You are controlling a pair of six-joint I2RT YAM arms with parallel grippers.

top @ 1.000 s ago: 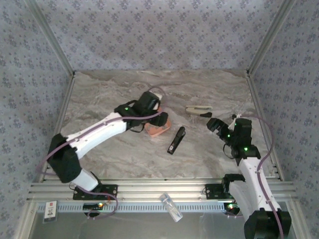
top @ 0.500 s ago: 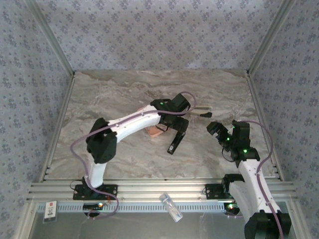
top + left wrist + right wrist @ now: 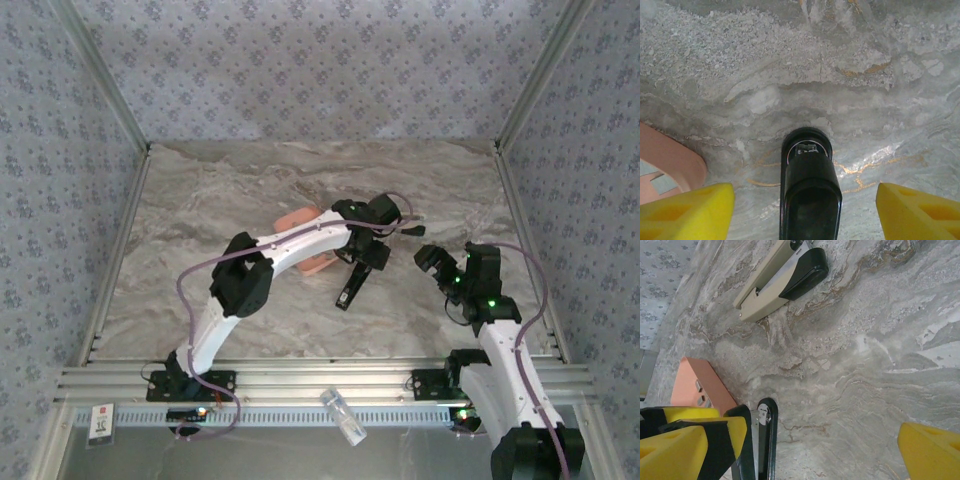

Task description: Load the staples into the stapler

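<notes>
A black stapler (image 3: 352, 285) lies on the marble table, pointing away from the arms. My left gripper (image 3: 363, 257) hangs over its far end. In the left wrist view the stapler's (image 3: 810, 192) rounded nose sits between the yellow fingers (image 3: 687, 210), with wide gaps on both sides, so my left gripper (image 3: 805, 212) is open and touches nothing. My right gripper (image 3: 436, 258) stands open to the right, with bare table between its fingers (image 3: 932, 450). Small pale grey bits that look like the staples (image 3: 701, 393) lie in the salmon tray (image 3: 715, 390).
A beige stapler with a black top (image 3: 780, 277) lies farther back, partly behind the left arm (image 3: 300, 238) in the top view. The salmon tray (image 3: 297, 218) sits just left of the black stapler. Patterned walls close in the table.
The left arm has swung right, from over the salmon tray to over the black stapler, and its jaws have narrowed a little. The right arm has moved only slightly.
</notes>
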